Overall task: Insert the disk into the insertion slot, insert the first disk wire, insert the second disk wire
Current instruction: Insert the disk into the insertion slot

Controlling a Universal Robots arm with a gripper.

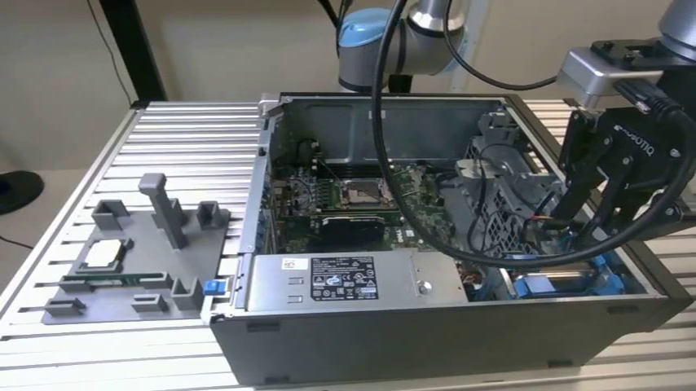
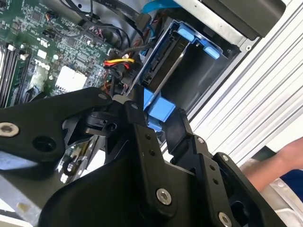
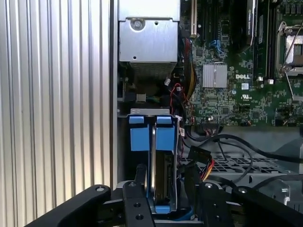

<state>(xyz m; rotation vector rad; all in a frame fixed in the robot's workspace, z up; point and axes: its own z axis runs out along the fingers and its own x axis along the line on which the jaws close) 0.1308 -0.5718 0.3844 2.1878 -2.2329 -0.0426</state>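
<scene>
The disk [image 3: 158, 156] stands on edge in its blue carrier, down in the insertion slot [image 2: 201, 78] at the corner of the computer case [image 1: 435, 334]. In the exterior view the carrier's blue shows below the fingertips. The black fingers [image 2: 142, 137] straddle the near end of the carrier. In the second wrist view the blue plastic fills the gap between them, so they look pinched onto it, one finger on each flat side. The two blue tabs at the carrier's far end [image 3: 152, 137] lie straight out beyond the fingertips.

Just beside one finger lies a black connector on yellow, red and black wires [image 3: 201, 158]. It is close to the disk, but I cannot tell whether it is plugged in. Farther out past that finger is the green motherboard [image 3: 236, 85]. Beyond the blue tabs, in line with the fingers, sits the grey power-supply box [image 1: 348, 281]. Outside the case wall, on the other finger's side, runs the ribbed aluminium surface [image 1: 185, 138]. Well away from the fingers, across the case, a grey fixture tray [image 1: 179, 269] rests on that surface. A person's arm [image 2: 277, 168] shows behind the fingers' base, off the surface's edge.
</scene>
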